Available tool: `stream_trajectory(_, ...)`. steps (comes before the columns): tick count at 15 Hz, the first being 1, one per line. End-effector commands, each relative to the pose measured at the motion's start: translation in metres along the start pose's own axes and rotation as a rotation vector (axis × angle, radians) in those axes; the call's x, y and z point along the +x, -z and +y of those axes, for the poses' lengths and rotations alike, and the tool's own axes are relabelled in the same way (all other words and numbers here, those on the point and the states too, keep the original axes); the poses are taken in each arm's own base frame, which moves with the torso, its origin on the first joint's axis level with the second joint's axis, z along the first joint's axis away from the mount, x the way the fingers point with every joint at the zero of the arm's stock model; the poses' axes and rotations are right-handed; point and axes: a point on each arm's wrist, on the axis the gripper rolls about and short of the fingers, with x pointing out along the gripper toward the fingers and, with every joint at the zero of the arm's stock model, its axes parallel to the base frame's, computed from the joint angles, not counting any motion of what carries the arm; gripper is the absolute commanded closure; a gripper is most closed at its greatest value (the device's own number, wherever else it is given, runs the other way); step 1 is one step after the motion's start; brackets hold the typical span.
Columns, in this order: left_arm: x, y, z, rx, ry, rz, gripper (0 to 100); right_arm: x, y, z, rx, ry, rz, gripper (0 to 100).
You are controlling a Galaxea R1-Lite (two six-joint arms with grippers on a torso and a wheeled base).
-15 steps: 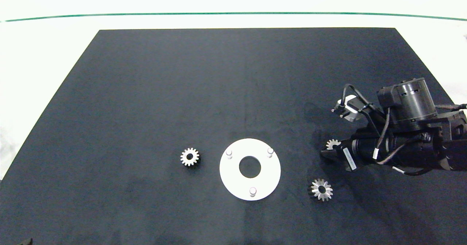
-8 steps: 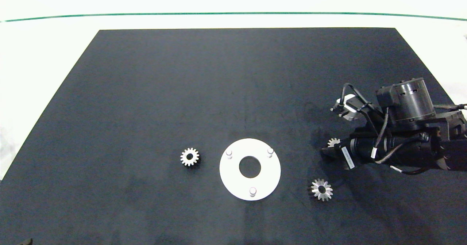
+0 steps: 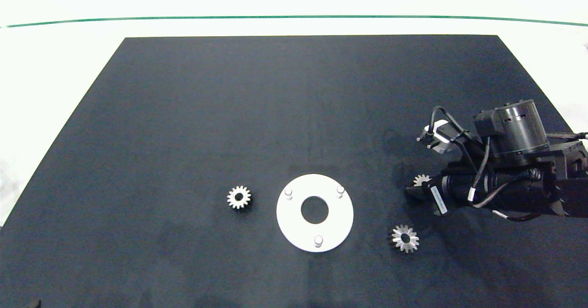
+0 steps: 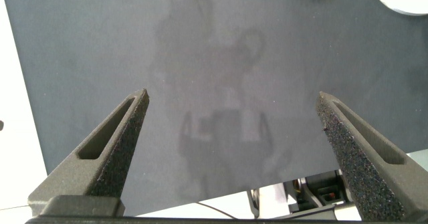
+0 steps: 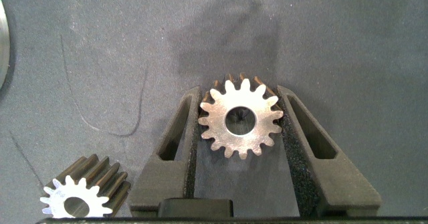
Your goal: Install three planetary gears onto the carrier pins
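Three planetary gears, none on the carrier pins

First gear: flat on the black mat, just to the left of the white disc, not touching it

Second gear: flat on the mat to the lower right of the disc, a bit apart from it

Third gear: flat too, to the right of the disc, sitting between the two grey fingers of the right gripper. Squeezed from both sides, pads touching the teeth, round hole facing up. Only a few teeth peeking out from under the dark arm in the head view

Three carrier pins standing up bare on the disc: one at the upper left, one at the upper right, one at the bottom. Big round hole in the middle between them

Left gripper: spread wide, nothing inside, hanging over bare mat at the near left corner

White label on the right arm, words too small to read

Lots of open mat behind the disc and all over the left side. White table around the mat, with a thin green line far at the back
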Motion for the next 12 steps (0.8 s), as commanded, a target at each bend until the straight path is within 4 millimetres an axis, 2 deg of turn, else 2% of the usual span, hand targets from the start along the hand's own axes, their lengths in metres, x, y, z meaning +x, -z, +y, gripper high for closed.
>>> stream_trajectory(1, 0.000, 0.001, 0.000, 0.001, 0.002, 0.006, 0, -0.012, -0.004, 0.004, -0.007, 0.000, -0.032, 75)
stream_trajectory(6, -0.002, 0.006, -0.001, 0.001, -0.001, -0.001, 0, -0.047, -0.025, 0.013, -0.037, -0.038, -0.114, 75)
stream_trajectory(12, -0.007, 0.009, -0.002, 0.003, -0.003, -0.010, 0, -0.061, -0.044, 0.056, -0.130, -0.167, -0.194, 75)
